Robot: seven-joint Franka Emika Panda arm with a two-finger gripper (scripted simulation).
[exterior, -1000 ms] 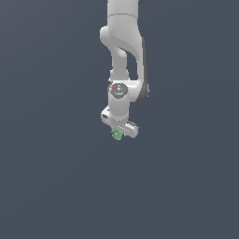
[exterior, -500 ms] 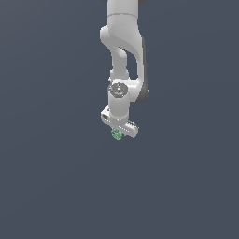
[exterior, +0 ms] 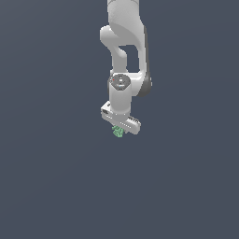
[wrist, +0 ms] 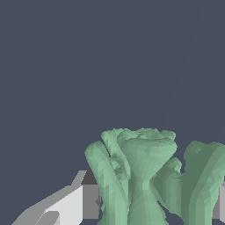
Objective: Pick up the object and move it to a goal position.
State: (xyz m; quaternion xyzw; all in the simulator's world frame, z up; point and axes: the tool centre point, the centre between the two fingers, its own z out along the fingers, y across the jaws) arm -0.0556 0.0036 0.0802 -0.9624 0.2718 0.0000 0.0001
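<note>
The arm is moving up between the earlier frames and now: we are seeing the white jointed Panda arm [exterior: 123, 51] and its white gripper [exterior: 119, 129] sitting a little higher in the exterior view, with the green item hanging under it the same way. A slight shift, but clearly upward.

We are reading the tiny light-green knobbly object [exterior: 118, 132] as being in the grasp. In the wrist view the green lobed object [wrist: 147, 176] is filling the space between the fingers [wrist: 72, 204], with a grey pad touching it on one side and a sliver of the other finger just showing at the frame edge. So the jaws are clamping on the object, not released.

Progress, as we are judging it: the pick looks done, the object is apparently riding clear of any surface, and the transport is what is left. We are not seeing a goal marker in either view, so we cannot say how close it is.

No bench edge or corner is showing, only flat dark grey background, so we cannot place anything against the bench.

We are finding no brands, labels or readable writing; only a small red dot on the arm's wrist joint [exterior: 120, 81].
</note>
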